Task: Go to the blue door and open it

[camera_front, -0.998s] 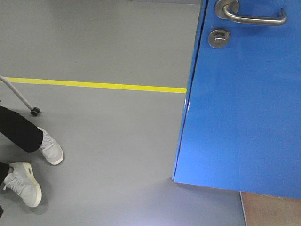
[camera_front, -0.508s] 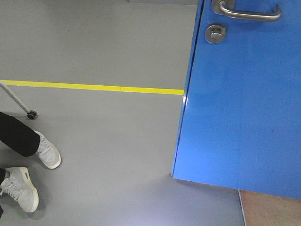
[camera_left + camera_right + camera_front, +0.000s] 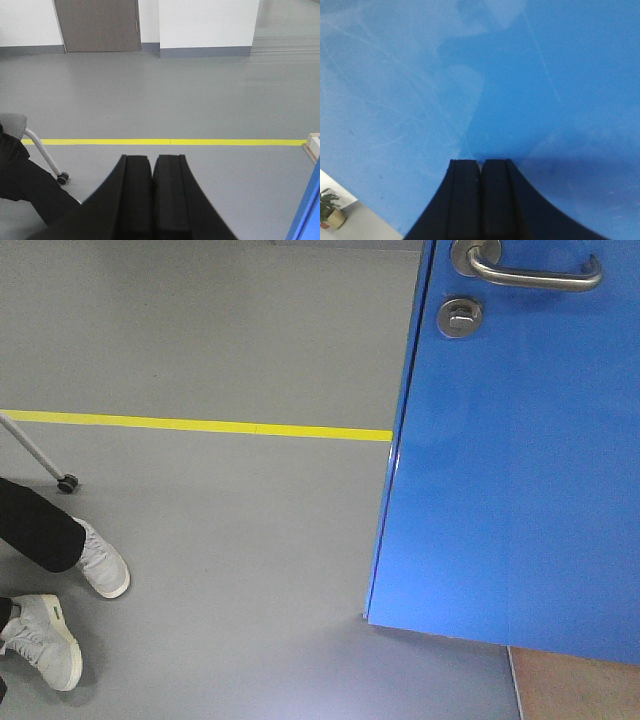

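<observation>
The blue door (image 3: 510, 470) fills the right side of the front view, with its silver lever handle (image 3: 530, 270) and round thumb-turn lock (image 3: 460, 316) at the top. Its left edge stands over the grey floor. In the right wrist view the door's glossy blue face (image 3: 480, 75) fills the picture, and my right gripper (image 3: 480, 162) is shut with its tips close against it; contact cannot be told. My left gripper (image 3: 152, 159) is shut with nothing in it, pointing over the floor, and the door's blue edge (image 3: 309, 205) shows at the lower right.
A seated person's black-trousered legs and white shoes (image 3: 70, 580) are at the left, beside a chair leg with a castor (image 3: 66, 482). A yellow floor line (image 3: 200, 425) crosses ahead. A grey door (image 3: 97, 25) and white walls stand far off. A potted plant (image 3: 331, 209) shows past the door.
The door and handle have shifted slightly left and up in the front view since a little earlier, and the person's feet slid left. Little has changed over the last half second.
</observation>
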Controlling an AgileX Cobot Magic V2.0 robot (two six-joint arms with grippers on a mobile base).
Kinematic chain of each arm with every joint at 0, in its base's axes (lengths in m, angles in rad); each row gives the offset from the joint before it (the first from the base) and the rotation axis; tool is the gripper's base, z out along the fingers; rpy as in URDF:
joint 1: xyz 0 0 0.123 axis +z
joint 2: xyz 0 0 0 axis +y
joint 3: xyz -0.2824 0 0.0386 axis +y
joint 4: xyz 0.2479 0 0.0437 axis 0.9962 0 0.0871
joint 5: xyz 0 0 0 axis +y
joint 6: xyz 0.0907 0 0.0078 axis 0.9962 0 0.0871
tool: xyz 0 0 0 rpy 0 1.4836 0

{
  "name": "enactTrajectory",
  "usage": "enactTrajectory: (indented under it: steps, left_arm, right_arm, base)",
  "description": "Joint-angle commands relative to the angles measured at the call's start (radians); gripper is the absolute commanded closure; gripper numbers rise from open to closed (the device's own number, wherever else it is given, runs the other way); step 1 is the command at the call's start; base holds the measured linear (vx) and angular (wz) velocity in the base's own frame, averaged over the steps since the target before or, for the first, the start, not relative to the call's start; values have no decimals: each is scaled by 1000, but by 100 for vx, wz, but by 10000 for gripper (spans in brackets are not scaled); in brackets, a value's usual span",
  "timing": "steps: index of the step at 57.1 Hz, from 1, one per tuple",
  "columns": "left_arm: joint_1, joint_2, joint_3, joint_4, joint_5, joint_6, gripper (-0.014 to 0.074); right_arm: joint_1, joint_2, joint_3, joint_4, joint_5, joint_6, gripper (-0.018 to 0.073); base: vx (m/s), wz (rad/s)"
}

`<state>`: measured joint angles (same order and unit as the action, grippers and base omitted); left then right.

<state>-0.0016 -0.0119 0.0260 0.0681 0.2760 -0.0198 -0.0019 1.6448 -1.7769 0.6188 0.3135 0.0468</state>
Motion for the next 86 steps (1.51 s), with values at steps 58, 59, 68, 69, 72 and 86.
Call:
enactTrajectory:
  steps: [58,59,68,69,72,86]
  left_arm:
    - [-6,-13,-26,-3,-85,-7,524]
    - [-6,-13,-26,-3,-85,-7,524]
    - [-6,-13,-26,-3,-85,-7,524]
    - [-6,-13,-26,-3,-85,-7,524]
    - [-6,-13,-26,-3,-85,-7,524]
    - [-6,-12,-26,-3,-85,-7,524]
  right_arm:
    - [180,-1081,1223,-168,-328,-440,547]
    - [176,-1108,1247,-161,-327,-440,547]
    - [124,-1428,1516,-144,-324,-447,547]
    - [118,-1453,1536,-144,-324,-449,547]
    - [104,-1547,1611,-144,-323,-454,547]
    - [79,-1627,1808,-94,-334,-452,547]
  base:
    - [0,0]
    - [0,0]
    - [0,0]
    - [0,0]
    - [0,0]
    - [0,0]
